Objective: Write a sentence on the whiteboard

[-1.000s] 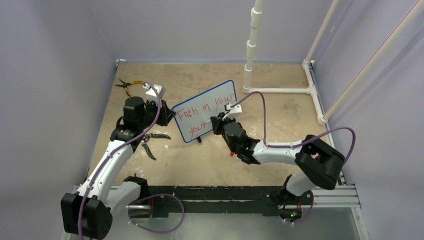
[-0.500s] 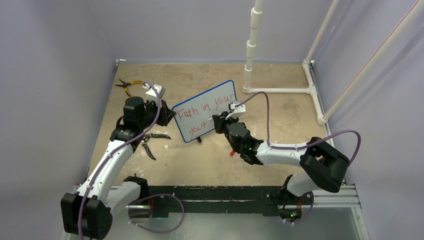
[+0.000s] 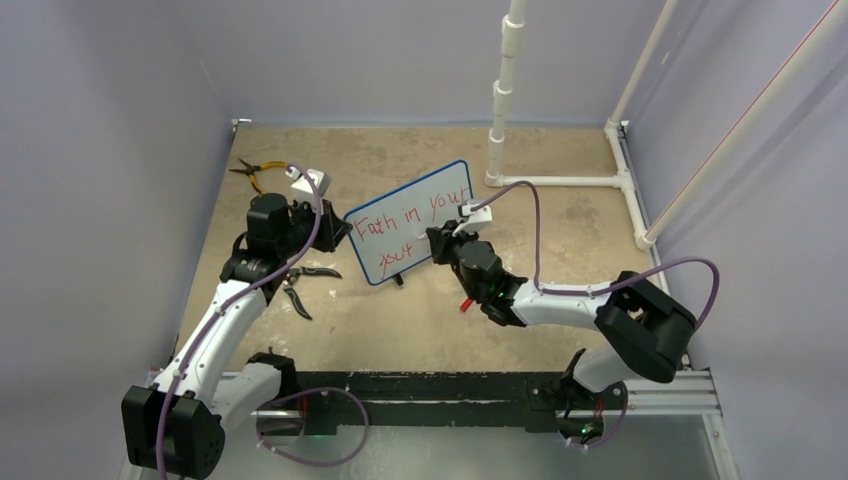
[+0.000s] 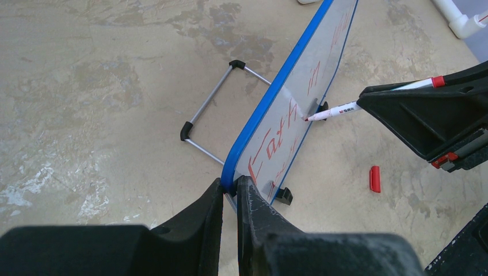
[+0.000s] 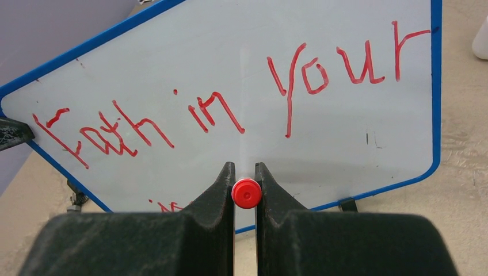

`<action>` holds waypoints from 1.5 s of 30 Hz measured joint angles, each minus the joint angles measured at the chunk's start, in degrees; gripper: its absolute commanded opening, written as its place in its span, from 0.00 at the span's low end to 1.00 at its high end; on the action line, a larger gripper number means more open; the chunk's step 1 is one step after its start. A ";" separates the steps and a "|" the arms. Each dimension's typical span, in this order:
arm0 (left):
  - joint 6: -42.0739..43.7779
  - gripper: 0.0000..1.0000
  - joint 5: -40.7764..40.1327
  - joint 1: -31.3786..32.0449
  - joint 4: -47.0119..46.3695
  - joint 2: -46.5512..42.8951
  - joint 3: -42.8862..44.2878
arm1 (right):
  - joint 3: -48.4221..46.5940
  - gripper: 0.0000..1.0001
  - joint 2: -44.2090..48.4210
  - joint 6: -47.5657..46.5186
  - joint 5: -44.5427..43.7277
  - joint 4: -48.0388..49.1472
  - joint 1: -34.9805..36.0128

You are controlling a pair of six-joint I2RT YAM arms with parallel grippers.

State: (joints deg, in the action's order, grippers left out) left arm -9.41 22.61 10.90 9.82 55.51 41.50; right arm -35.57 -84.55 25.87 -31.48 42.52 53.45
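Blue-framed whiteboard [image 3: 410, 220] upright mid-table on small feet; thin, light, likely tips under pen pressure; left gripper [image 4: 230, 187] clamped on its left edge, sensible hold; right gripper [image 5: 244, 172] pinching red marker [image 4: 331, 112], tip at board face; slick surface, sentence [image 5: 230, 92] probably smears if brushed

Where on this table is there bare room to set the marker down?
Bare table lies behind the whiteboard, between the yellow pliers and white pipe, and near the front rail. Crowded: black pliers left of the whiteboard.
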 measured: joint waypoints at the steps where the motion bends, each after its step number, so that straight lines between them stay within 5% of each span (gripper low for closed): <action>1: 0.00 0.00 0.00 0.00 0.00 0.00 0.00 | 0.00 0.00 -0.07 0.00 0.13 0.22 0.00; 45: 0.00 0.00 0.00 0.00 -0.02 0.00 0.00 | -0.22 0.00 -1.57 0.11 0.50 1.64 0.11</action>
State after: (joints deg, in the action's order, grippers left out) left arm -9.41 22.61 10.90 9.80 55.51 41.50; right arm -35.79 -86.13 25.98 -30.98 44.16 53.56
